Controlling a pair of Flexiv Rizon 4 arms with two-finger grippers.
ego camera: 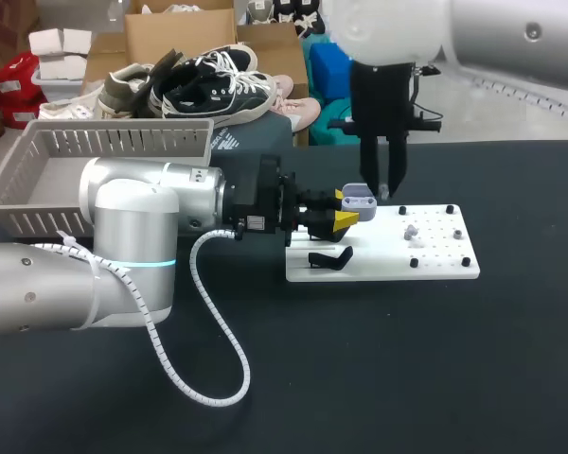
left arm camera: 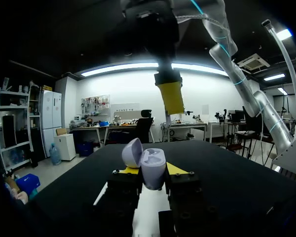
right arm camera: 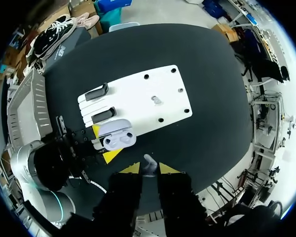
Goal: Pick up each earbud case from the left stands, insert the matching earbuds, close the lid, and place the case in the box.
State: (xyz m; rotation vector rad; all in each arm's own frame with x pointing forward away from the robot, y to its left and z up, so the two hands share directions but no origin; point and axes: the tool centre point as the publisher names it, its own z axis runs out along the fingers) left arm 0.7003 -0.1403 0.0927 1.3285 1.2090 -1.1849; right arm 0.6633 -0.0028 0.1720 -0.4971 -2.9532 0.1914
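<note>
My left gripper is shut on a lavender earbud case, held level over the left end of the white board. In the left wrist view the case sits between the yellow tips with its lid open and both sockets showing. Just above it, my right gripper hangs with its fingers pointing down. In the right wrist view that gripper is shut on a small grey earbud, a little to one side of the open case. Another earbud lies on the board.
Two black stands stand bare at the board's left end. A grey slatted basket sits at the back left of the black table. My left arm's white cable loops over the front of the table.
</note>
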